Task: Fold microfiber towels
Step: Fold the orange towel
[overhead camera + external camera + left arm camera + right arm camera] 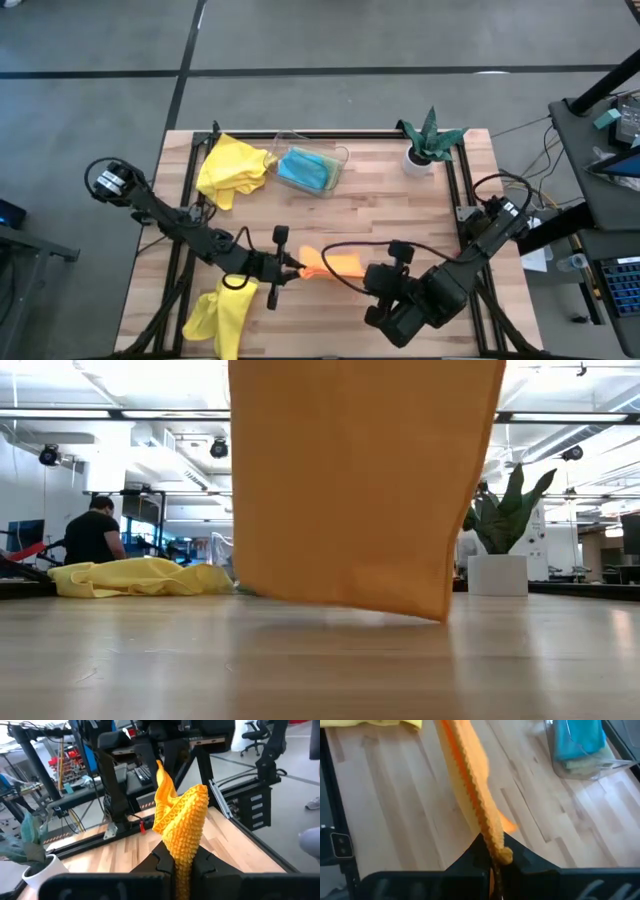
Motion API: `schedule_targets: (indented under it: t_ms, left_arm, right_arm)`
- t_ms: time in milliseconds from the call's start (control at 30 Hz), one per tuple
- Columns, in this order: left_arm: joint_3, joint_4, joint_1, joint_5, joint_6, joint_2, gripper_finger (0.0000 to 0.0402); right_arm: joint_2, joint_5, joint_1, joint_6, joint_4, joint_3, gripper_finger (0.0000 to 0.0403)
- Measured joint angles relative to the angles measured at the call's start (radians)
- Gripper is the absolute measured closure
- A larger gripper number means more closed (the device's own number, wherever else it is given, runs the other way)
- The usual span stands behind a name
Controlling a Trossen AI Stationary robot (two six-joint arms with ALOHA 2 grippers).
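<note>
Mid-fold on the orange towel [335, 262], near the front edge of the surface [380, 210], about the middle. Left claw [292, 265] clamped on one end, right claw [372, 277] clamped on the other, cloth stretched between them and hanging clear of the wood, going by the low view where the bottom hem floats just above the surface. Not yet laid down or creased, so no finished fold there.

Everything else looks untouched, honestly. One yellow towel [232, 168] crumpled in a heap at the back left corner. Second yellow towel [222, 316] bunched up at the front left corner, partly draped off the edge, just beside the left arm. Blue towel [305, 168] sitting in the clear tray [338, 158] at the back edge, with something pale greenish under it in the right wrist view, probably the green one, but hard to tell. Could be folded already in there, could just be dumped in.

Plant [428, 140] at the back right corner, well apart from the action.

Rough guess: early on, first towel in hand, at least two plainly left.
</note>
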Motion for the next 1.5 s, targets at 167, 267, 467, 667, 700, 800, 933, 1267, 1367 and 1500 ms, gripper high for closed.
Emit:
schedule_targets:
  t_ms: [167, 267, 467, 667, 700, 800, 933, 1267, 1367, 1500]
  left_arm:
    - [0.001, -0.003, -0.001, 0.0, 0.004, 0.014, 0.0401]
    - [0.0, -0.003, 0.02, -0.014, 0.05, 0.014, 0.0401]
    - [-0.002, -0.005, 0.123, -0.026, 0.087, 0.014, 0.0402]
    - [0.0, 0.003, 0.251, 0.098, 0.108, 0.014, 0.0402]
    - [0.002, 0.007, 0.271, 0.118, 0.108, 0.014, 0.0402]
    - [0.009, 0.011, 0.326, 0.135, 0.109, 0.013, 0.0402]
    - [0.02, 0.012, 0.388, 0.142, 0.133, 0.013, 0.0402]
    - [0.005, 0.12, 0.412, 0.168, 0.24, 0.017, 0.0402]
    - [-0.019, 0.118, 0.386, 0.182, 0.24, 0.043, 0.0402]
    - [-0.05, 0.115, 0.322, 0.181, 0.239, 0.093, 0.0402]
  right_arm:
    - [0.0, -0.003, 0.0, 0.006, -0.002, -0.015, 0.0394]
    - [0.0, 0.003, -0.003, -0.002, -0.019, -0.015, 0.0394]
    - [0.0, 0.025, -0.064, 0.013, -0.147, -0.022, 0.0394]
    - [-0.018, 0.01, -0.154, -0.08, -0.16, -0.052, 0.0394]
    - [-0.028, 0.011, -0.169, -0.1, -0.159, -0.059, 0.0394]
    - [-0.055, 0.013, -0.22, -0.135, -0.159, -0.075, 0.0394]
    - [-0.101, 0.05, -0.271, -0.18, -0.157, -0.082, 0.0394]
    - [-0.165, 0.212, -0.28, -0.238, -0.151, -0.102, 0.0394]
    - [-0.147, 0.205, -0.251, -0.228, -0.13, -0.152, 0.0394]
    - [-0.11, 0.15, -0.187, -0.18, -0.071, -0.253, 0.0394]
